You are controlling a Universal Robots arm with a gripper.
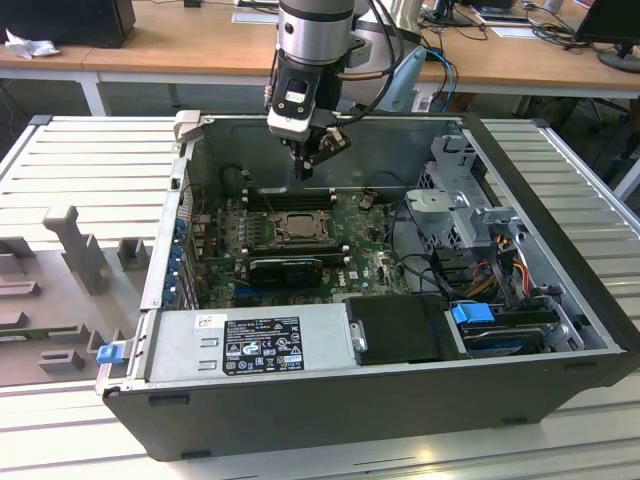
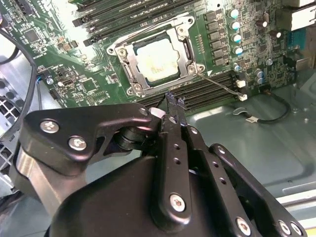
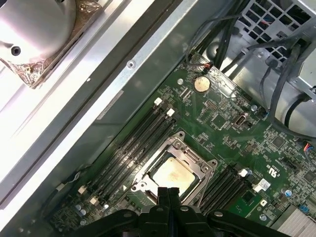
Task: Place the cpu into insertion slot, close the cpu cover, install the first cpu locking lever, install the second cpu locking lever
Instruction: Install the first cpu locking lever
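Note:
The cpu [image 2: 157, 59] [image 3: 173, 175] lies flat in the insertion slot [image 1: 296, 229] on the green motherboard, its pale metal top showing through the window of the cpu cover [image 2: 186, 49] [image 3: 203, 169], which lies down over it. A thin wire lever [image 2: 222, 85] sticks out from one corner of the socket, over the black memory slots. My gripper [image 1: 307, 168] [image 2: 173, 104] [image 3: 168, 193] hangs above the board beside the socket, over the memory slots, fingers together with nothing between them. It touches nothing.
The open computer case [image 1: 330, 400] surrounds the board; its metal wall [image 3: 123, 94] runs close behind the memory slots. A black expansion card [image 1: 287, 267] stands near the middle of the exterior view, cables [image 1: 420, 260] and a drive cage [image 1: 470, 215] at its right.

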